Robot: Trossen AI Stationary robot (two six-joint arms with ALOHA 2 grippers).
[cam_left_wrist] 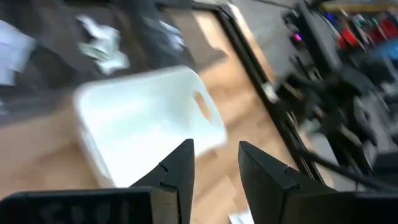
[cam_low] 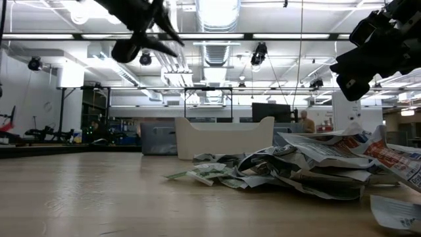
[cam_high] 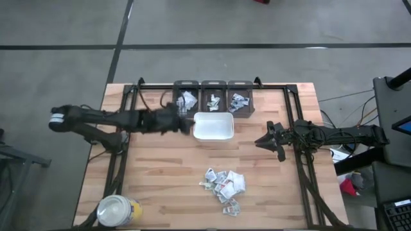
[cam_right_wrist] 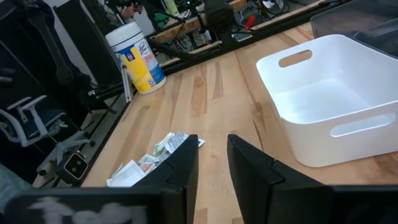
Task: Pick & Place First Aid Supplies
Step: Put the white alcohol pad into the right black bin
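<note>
From my seat, the packets (cam_high: 225,183) sit heaped on the worktop (cam_high: 167,179) near its front edge, well clear of both arms. My right claw (cam_high: 268,142), fingers slightly apart and empty, hangs closer, with the heap forward and inward of it. The left claw (cam_high: 186,124), parted and empty, hovers beside the white tray (cam_high: 213,126). Nothing blocks the right's path; the jar (cam_high: 117,210) is off in the corner.

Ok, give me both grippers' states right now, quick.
Left gripper: open, empty, just left of the white tray.
Right gripper: open, empty, hovering right of the tray, beyond the pile of packets.
</note>
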